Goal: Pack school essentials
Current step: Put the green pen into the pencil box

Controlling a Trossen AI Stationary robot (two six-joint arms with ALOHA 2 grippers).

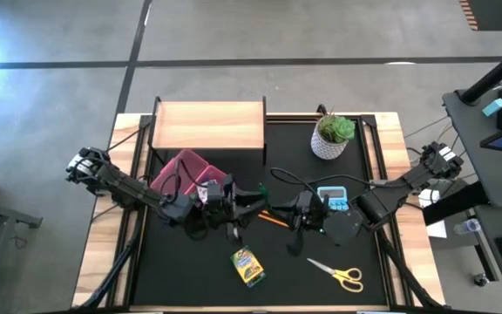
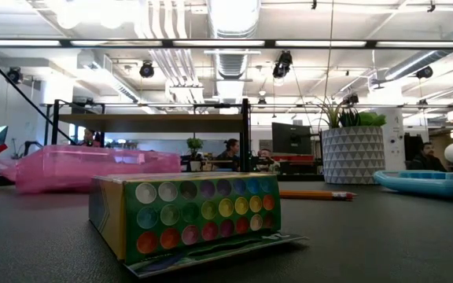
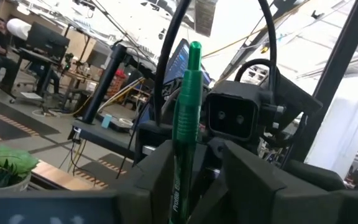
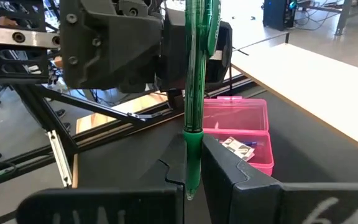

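A green pen (image 4: pixel 194 74) hangs in the air between my two grippers over the middle of the black mat. My right gripper (image 4: pixel 192 165) is shut on it. The fingers of my left gripper (image 3: pixel 197 152) stand open on either side of the pen (image 3: pixel 185 124). An orange pencil (image 1: pixel 274 220) lies flat on the mat below them. The crayon box (image 1: pixel 247 266) lies on its side near the front, and the yellow-handled scissors (image 1: pixel 338 273) lie flat to its right. An open pink case (image 1: pixel 190 170) holds a small white patterned piece (image 4: pixel 238 146). My right gripper pinches the pen's dark green grip section (image 4: pixel 192 146), close to its tip (image 4: pixel 190 194), between its two fingers. The fingers lie across the pen, which is lifted clear of the mat. My left gripper: the pen's barrel (image 3: pixel 180 168) runs close along one finger (image 3: pixel 154 177); I cannot tell whether they touch.
A potted plant (image 1: pixel 332 135) stands at the back right and a wooden shelf (image 1: pixel 207 126) at the back. A blue calculator (image 1: pixel 331 199) lies under my right arm. Bare mat lies between the crayon box and the front edge.
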